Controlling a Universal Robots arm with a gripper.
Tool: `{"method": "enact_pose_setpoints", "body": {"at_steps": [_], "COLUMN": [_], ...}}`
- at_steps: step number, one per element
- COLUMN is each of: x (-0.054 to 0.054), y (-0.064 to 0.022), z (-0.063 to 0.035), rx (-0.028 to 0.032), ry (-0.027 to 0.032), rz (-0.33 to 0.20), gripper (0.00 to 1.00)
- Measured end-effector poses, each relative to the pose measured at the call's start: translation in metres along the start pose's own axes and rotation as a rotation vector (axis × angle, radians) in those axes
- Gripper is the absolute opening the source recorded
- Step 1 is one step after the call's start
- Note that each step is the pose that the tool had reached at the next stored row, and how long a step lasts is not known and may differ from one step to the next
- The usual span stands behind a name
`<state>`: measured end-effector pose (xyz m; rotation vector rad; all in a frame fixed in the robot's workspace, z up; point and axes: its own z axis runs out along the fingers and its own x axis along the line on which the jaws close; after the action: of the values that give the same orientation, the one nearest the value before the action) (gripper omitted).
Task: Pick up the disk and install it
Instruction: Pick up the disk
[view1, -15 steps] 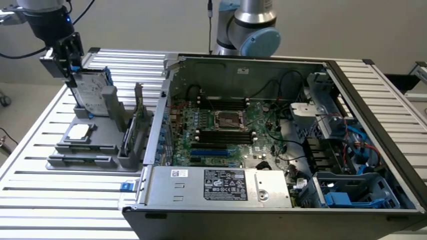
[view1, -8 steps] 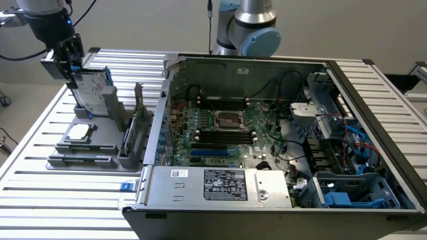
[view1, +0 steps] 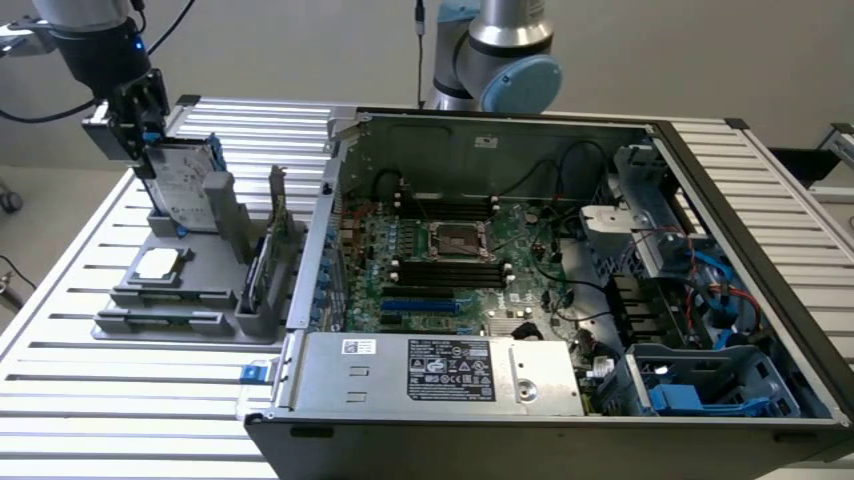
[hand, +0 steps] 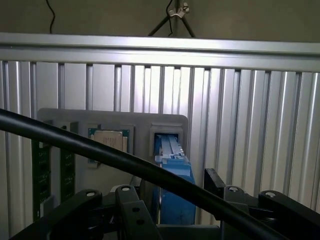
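- The slatted metal table (view1: 80, 400) has bare slats in front of the parts and to the exterior view's left of them.
- The open computer case (view1: 507, 140) fills the exterior view's right; its top side is uncovered.
- The grey power box (view1: 441, 375) sits at the case's near edge. It carries a white label with black print (too small to read).
- The grey holder (view1: 160, 325) lies just beside the case on the table.
- The disk (view1: 190, 175) stands upright in a slot at the holder's far end, blue frame uppermost.
- The claw (view1: 144, 140) stands wide, straddling the disk's top edge. In the wrist view a gap shows beside the blue.
- A square chip (view1: 158, 264) rests flat on the holder, near the disk.
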<state>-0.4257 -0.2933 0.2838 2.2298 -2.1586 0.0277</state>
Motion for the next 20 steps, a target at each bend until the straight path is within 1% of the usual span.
{"method": "enact_pose_setpoints", "body": {"at_steps": [4,9,10,11,12,20], "x": [-0.0001,-0.0001,-0.0001,-0.0001,-0.0001,-0.0001], "y": [0.0,0.0,0.0,0.0,0.0,0.0], "z": [0.0001,0.0001,0.0001,0.0001,0.0001,0.0001], "rx": [-0.0002,-0.0001,-0.0002,-0.0001,-0.0002,-0.0005], "ry": [-0.0005,-0.003,-0.0034,-0.0038,-0.0041,-0.0051], "rz": [0.002,0.004,0.005,0.006,0.006,0.016], "gripper": [0.6,0.6,0.57,0.57,0.5,0.5]}}
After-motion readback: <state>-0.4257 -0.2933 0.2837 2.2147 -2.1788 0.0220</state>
